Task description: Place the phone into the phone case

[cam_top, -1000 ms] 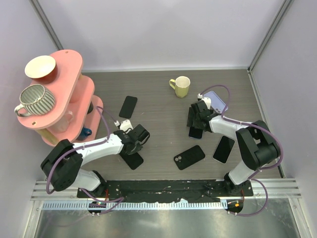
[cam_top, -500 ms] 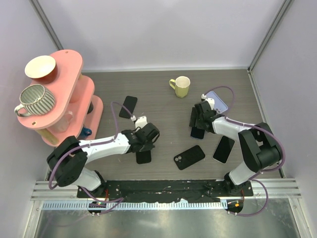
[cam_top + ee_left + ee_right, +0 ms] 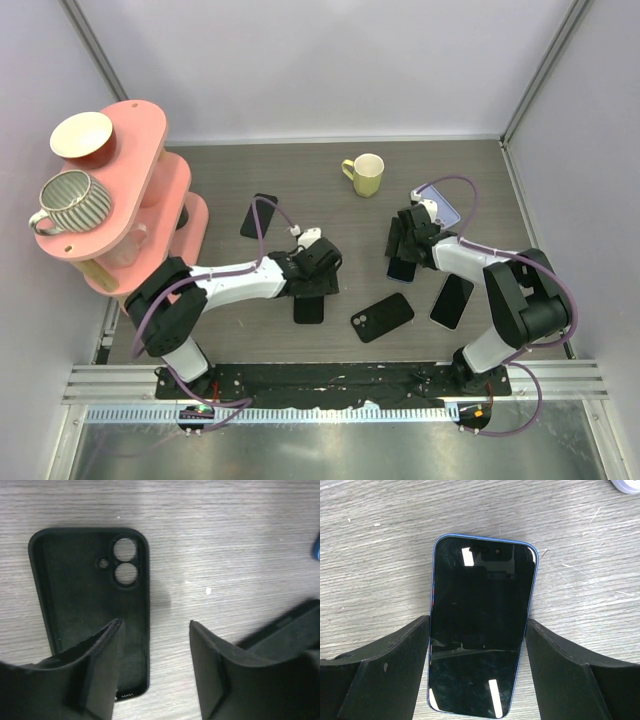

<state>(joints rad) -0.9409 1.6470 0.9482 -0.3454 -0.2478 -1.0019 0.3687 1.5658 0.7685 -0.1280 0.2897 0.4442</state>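
A black phone case (image 3: 85, 605) lies open side up on the wooden table, camera holes at its far end; from above the case (image 3: 309, 309) sits just near of my left gripper (image 3: 313, 283). That gripper (image 3: 155, 625) is open: one finger hangs over the case's near end, the other over bare table. The phone (image 3: 480, 630), blue-rimmed and screen up, lies flat between the fingers of my right gripper (image 3: 477, 621), which press on both long sides. From above the phone (image 3: 398, 269) pokes out under the right gripper (image 3: 403, 250).
A black case (image 3: 381, 316) and a dark phone (image 3: 452, 301) lie near the front. A lilac case (image 3: 441, 204) and a yellow mug (image 3: 365, 174) are farther back, another black slab (image 3: 259, 215) at left. A pink shelf (image 3: 150, 190) holds a bowl and striped mug.
My left arm swept right and the black case slid with it toward the table's middle; its jaws shut, then parted. The right gripper and phone barely shifted.
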